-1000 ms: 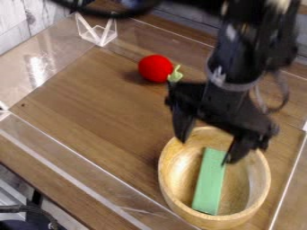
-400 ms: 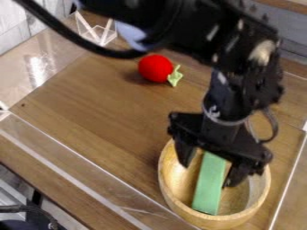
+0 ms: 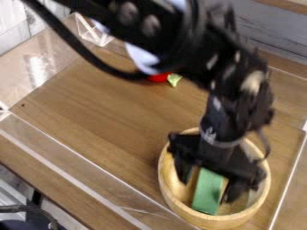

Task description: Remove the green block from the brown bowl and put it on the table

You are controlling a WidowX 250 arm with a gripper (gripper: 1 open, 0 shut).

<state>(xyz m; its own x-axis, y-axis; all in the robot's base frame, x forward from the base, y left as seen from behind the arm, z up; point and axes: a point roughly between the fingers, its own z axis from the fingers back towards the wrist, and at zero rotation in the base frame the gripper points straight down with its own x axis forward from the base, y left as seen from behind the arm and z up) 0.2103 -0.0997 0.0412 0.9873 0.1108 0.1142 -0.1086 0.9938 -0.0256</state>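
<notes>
Light-green and probably stiff, light and smooth-faced, the green block (image 3: 206, 189) lies flat in the brown bowl (image 3: 175, 193) at the worktop's (image 3: 90, 108) near corner, best pinched across its narrow width by the wide-open pincer (image 3: 218, 176) straddling its far end.

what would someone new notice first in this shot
The big black robot arm sweeps down from the top, its open jaws lowered into the brown bowl at lower right, either side of the green block. Behind it, a red fruit peeks out on the table.
</notes>
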